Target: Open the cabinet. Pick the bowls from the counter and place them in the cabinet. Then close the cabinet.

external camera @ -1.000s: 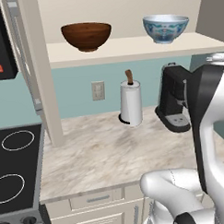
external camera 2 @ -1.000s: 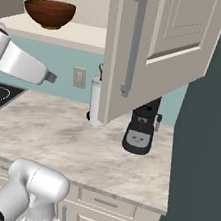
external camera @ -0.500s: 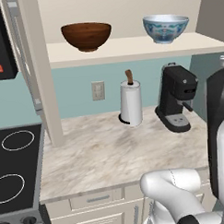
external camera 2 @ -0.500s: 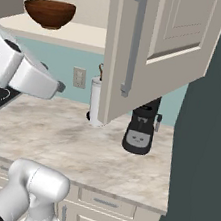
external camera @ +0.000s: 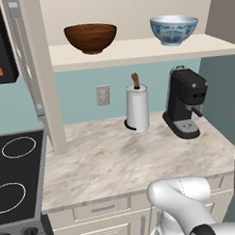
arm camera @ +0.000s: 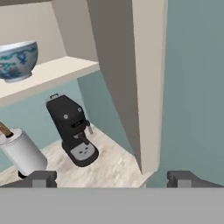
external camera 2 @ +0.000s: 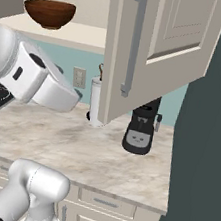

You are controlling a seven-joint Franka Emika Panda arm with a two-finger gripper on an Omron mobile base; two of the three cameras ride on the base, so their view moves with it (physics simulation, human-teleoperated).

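brown bowl (external camera: 91, 37) left on cabinet shelf (external camera: 136, 50), patterned bowl (external camera: 174, 29) to its right. paper towel roll (external camera: 137, 109), then coffee machine (external camera: 185, 103) on counter (external camera: 116, 158). door (external camera 2: 157, 49) open. gripper (arm camera: 112, 179) spread wide, empty, near door edge.

brown bowl (external camera: 91, 37) | white-blue patterned bowl (external camera: 173, 29) | beige veined counter (external camera: 116, 160)

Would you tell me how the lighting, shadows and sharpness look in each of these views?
Left base view: even, flat light, faint shadow under the paper towel holder. Right base view: sharp, the open cabinet door evenly lit, without glare. Hand view: slightly soft, the blue-patterned bowl and coffee machine a little blurred.
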